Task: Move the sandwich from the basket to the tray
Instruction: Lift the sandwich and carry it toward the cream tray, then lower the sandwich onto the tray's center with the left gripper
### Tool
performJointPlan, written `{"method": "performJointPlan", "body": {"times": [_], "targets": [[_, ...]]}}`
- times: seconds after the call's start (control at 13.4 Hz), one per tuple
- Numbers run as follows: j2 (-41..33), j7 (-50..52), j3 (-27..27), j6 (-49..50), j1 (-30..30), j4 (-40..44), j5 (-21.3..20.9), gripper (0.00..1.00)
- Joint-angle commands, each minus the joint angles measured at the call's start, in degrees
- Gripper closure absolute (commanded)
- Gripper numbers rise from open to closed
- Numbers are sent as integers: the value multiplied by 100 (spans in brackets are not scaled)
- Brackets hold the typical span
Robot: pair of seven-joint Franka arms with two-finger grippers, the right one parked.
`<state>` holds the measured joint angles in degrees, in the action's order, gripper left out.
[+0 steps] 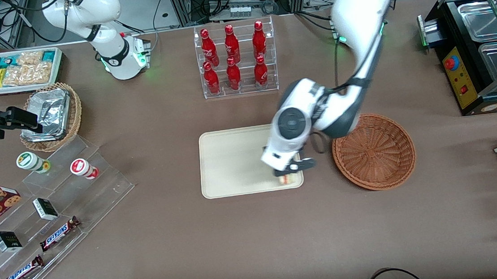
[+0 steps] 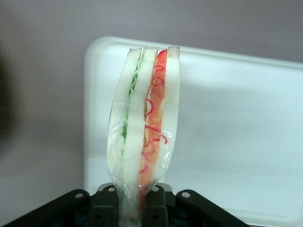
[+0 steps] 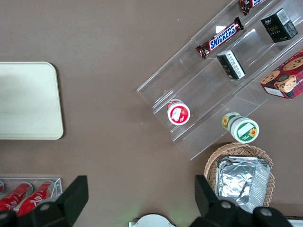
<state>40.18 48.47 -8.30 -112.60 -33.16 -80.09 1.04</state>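
My left gripper (image 1: pixel 288 175) is shut on the sandwich (image 2: pixel 144 118), a clear-wrapped wedge of pale bread with green and red filling. It holds the sandwich (image 1: pixel 286 180) over the corner of the cream tray (image 1: pixel 232 159) that is nearest the front camera and the basket. In the left wrist view the tray (image 2: pixel 236 132) lies beneath the sandwich, which stands out from between the black fingers (image 2: pixel 105 208). I cannot tell whether the sandwich touches the tray. The reddish-brown wicker basket (image 1: pixel 374 151) sits beside the tray, toward the working arm's end, with nothing in it.
A clear rack of red bottles (image 1: pixel 235 59) stands farther from the front camera than the tray. A tan wicker basket with foil packets (image 1: pixel 50 115), a white bin of snacks (image 1: pixel 23 69) and clear tiered shelves (image 1: pixel 48 211) lie toward the parked arm's end. A black food warmer (image 1: pixel 479 52) stands at the working arm's end.
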Motion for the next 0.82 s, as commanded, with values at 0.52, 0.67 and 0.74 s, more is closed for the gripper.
{"method": "performJointPlan", "body": {"times": [0.52, 0.67, 0.74], "targets": [[1387, 804, 118, 757, -920, 1918, -69, 100], [1396, 804, 127, 810, -955, 1927, -78, 100], [1448, 822, 127, 775, -955, 1927, -69, 100]]}}
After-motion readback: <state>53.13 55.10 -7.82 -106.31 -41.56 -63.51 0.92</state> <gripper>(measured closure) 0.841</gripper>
